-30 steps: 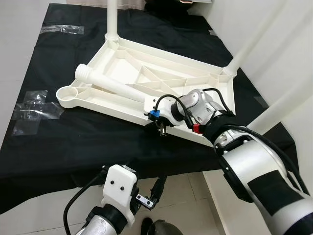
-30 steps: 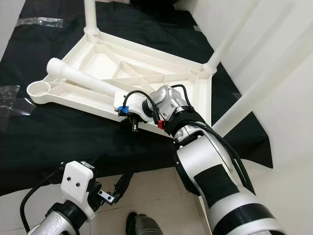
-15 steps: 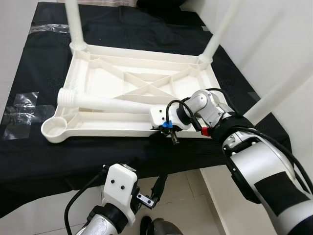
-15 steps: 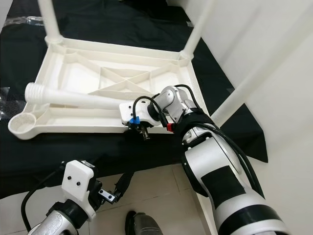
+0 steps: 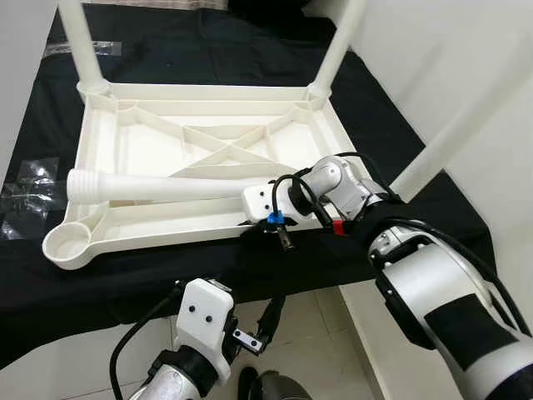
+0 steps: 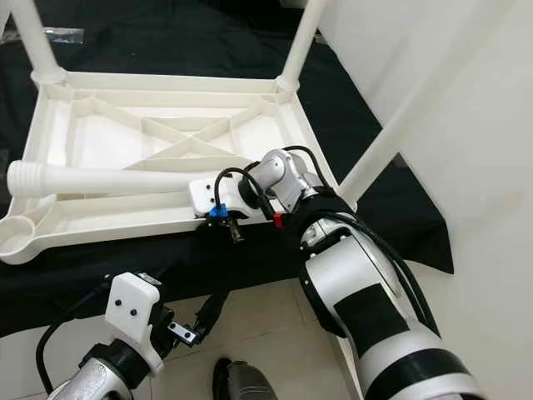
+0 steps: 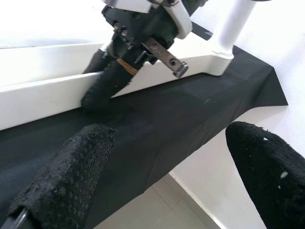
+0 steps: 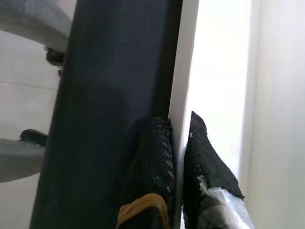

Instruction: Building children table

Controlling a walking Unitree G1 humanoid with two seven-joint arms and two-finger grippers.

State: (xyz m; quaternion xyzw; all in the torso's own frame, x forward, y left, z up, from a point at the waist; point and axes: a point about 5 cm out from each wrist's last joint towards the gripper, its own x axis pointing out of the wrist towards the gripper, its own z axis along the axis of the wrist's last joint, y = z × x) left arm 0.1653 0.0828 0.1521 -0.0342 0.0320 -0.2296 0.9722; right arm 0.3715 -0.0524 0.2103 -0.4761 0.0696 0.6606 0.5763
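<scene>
Left gripper (image 5: 265, 327) hangs low at 6 o'clock over the tile floor (image 5: 83, 371), below the near edge of the black cloth (image 5: 166, 267), fingers (image 7: 66, 181) spread wide and empty. Just beyond, right gripper (image 5: 254, 227) sits at the near rim of the upside-down white children table top (image 5: 150, 237), its two fingers (image 8: 155, 162) pinched narrow on that rim, one either side of the wall. Right arm (image 5: 441, 300) comes in from 4 o'clock. Table top lies on the cloth, centre to 10 o'clock, ribs up. A loose white leg (image 5: 158, 187) lies across it, threaded end toward 9 o'clock. Empty round socket (image 5: 67, 246) at the near-left corner. Two legs stand upright in the far corners, at 11 o'clock (image 5: 75, 42) and 1 o'clock (image 5: 337, 42). Clear tape (image 5: 21, 179) on the cloth at 9 o'clock
</scene>
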